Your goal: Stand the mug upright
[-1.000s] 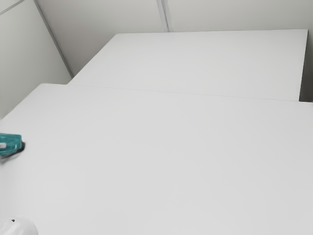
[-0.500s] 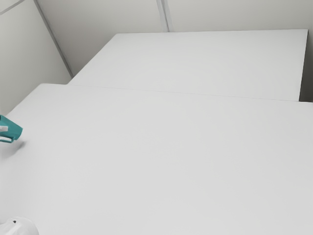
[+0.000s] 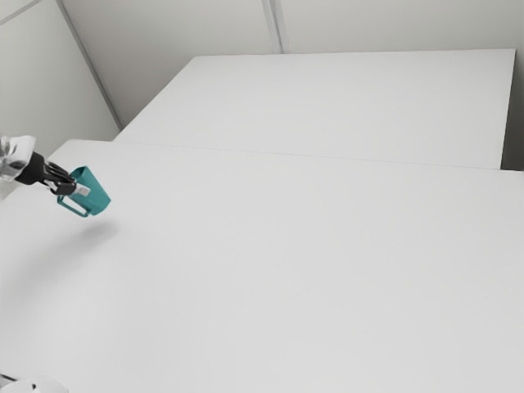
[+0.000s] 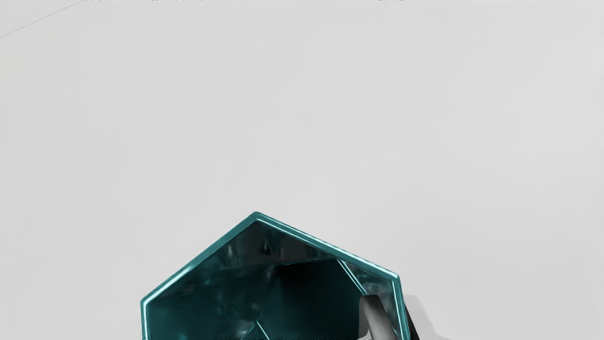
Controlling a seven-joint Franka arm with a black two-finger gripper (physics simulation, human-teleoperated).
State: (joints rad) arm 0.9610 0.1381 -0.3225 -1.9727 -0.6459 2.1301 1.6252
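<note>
In the exterior view, my gripper [image 3: 80,189] is near the left edge, holding the teal mug [image 3: 97,193] by its side wall. The mug hangs above the table in a tilted pose, its shadow lying separately below it, and its handle [image 3: 72,206] is on the lower side toward the arm. The wrist view looks into the open mouth of the angular mug [image 4: 306,293]. There my gripper [image 4: 395,309] has one finger inside the mug and the other outside, pinching the wall between them. The mug's base is hidden in the wrist view.
The white table [image 3: 286,270] spreads widely around and beneath the mug. Another white surface [image 3: 327,106] adjoins its far edge, with pale wall panels [image 3: 180,33] behind. A white rounded object [image 3: 37,386] sits at the exterior view's bottom left corner.
The mug has risen off the table and moved toward the exterior view's right, held by my gripper. Its tilt has changed, and more of my hand has come into view.
</note>
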